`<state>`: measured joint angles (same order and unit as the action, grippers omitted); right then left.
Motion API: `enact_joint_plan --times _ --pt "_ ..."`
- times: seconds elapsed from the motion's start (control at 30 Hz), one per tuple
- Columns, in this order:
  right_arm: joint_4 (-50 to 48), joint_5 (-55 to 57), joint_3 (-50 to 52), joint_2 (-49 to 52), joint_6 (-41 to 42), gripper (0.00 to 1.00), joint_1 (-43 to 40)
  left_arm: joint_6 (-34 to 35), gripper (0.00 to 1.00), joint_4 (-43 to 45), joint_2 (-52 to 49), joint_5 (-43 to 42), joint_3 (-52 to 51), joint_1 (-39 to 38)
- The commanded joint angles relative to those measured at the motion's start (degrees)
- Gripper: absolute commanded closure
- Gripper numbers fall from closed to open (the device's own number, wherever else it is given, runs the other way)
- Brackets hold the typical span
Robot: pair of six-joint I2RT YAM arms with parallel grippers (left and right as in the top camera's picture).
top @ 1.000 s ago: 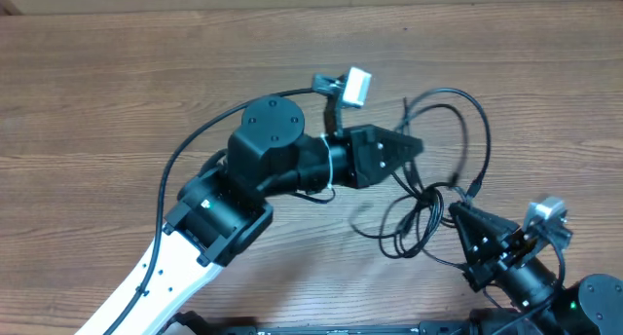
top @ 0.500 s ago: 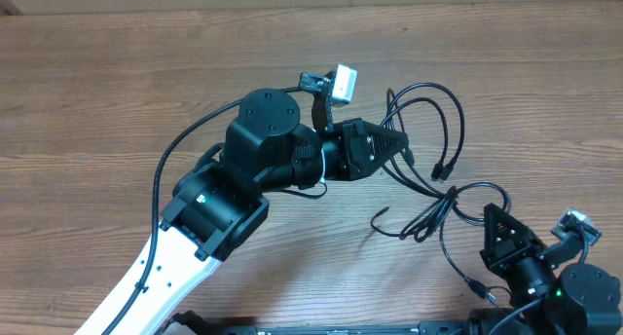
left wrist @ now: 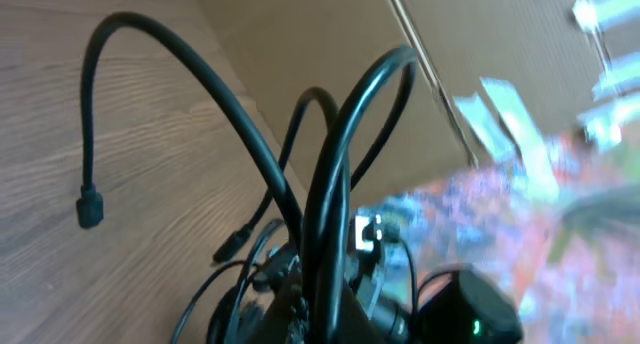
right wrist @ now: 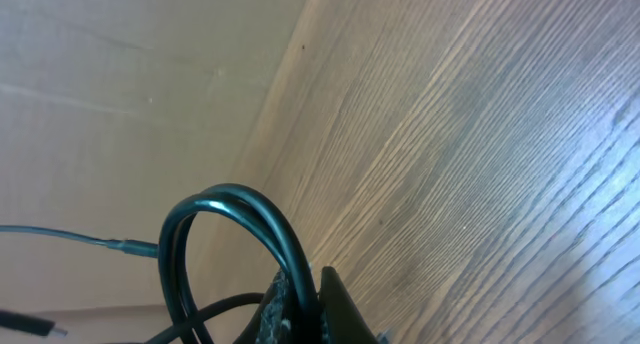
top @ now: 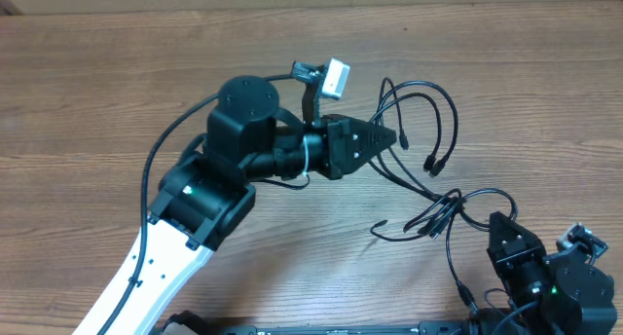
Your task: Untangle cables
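Observation:
Thin black cables hang right of centre above the wooden table. One set of loops (top: 443, 106) arcs up from my left gripper (top: 392, 137), which is shut on it; three plug ends (top: 429, 163) hang free. A lower knot (top: 435, 216) trails to my right gripper (top: 498, 223) at the bottom right, also shut on a cable. In the left wrist view, cable loops (left wrist: 200, 84) rise from the left gripper (left wrist: 318, 314), one ending in a small plug (left wrist: 89, 208). The right wrist view has a bent cable loop (right wrist: 225, 199) pinched in the right gripper (right wrist: 308, 302).
The left arm's own thick cable (top: 170, 145) curves along its left side, and its white wrist camera (top: 336, 77) sticks up above the gripper. The table's far edge (top: 292, 8) runs along the top. Bare wood (top: 97, 82) lies to the left.
The left gripper has drawn up and to the left with its loops, while the right gripper has pulled back to the lower right. The cable bundle has stretched apart between them.

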<state>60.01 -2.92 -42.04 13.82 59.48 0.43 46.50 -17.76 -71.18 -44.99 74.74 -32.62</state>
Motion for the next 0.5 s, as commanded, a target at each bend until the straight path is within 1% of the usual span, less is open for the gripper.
enact_joint_plan --times 0.0,0.03,0.1,0.13,0.27,0.3,0.37,0.4,0.43,0.47 --pt "0.09 3.96 -0.68 0.2 2.25 0.96 -0.13 -13.27 0.96 -1.25 0.42 -10.23 1.27 2.91" --pt "-0.28 3.91 -0.68 0.2 2.23 0.96 -0.13 -15.41 0.96 -2.89 0.42 -11.1 1.27 3.39" --pt "-1.99 2.67 -0.68 0.2 2.25 0.96 -0.13 -19.96 0.96 -8.83 0.42 -11.34 1.27 4.61" --pt "-2.73 2.03 -0.68 0.2 2.25 0.96 -0.13 -21.2 0.96 -10.93 0.42 -11.13 1.27 5.05" --pt "-5.49 0.33 -0.68 0.2 2.21 0.96 -0.13 -21.9 0.96 -15.63 0.42 -7.52 1.27 5.73" --pt "-5.95 0.22 -0.68 0.2 2.21 0.97 -0.13 -21.88 0.94 -16.17 0.42 -6.49 1.27 5.7" --pt "-5.92 0.22 -0.68 0.2 1.99 0.96 -0.13 -21.86 0.71 -16.81 0.42 -4.31 1.27 5.7" --pt "-5.92 0.22 -0.68 0.2 1.99 0.96 -0.13 -21.86 0.67 -16.79 0.42 -3.87 1.27 5.7" --pt "-5.92 0.24 -0.68 0.2 1.99 0.96 -0.13 -21.84 0.67 -16.81 0.42 -3.08 1.27 5.7" --pt "-5.92 0.22 -0.68 0.2 2.01 0.96 -0.13 -21.49 0.71 -17.05 0.42 -1.7 1.27 5.7"
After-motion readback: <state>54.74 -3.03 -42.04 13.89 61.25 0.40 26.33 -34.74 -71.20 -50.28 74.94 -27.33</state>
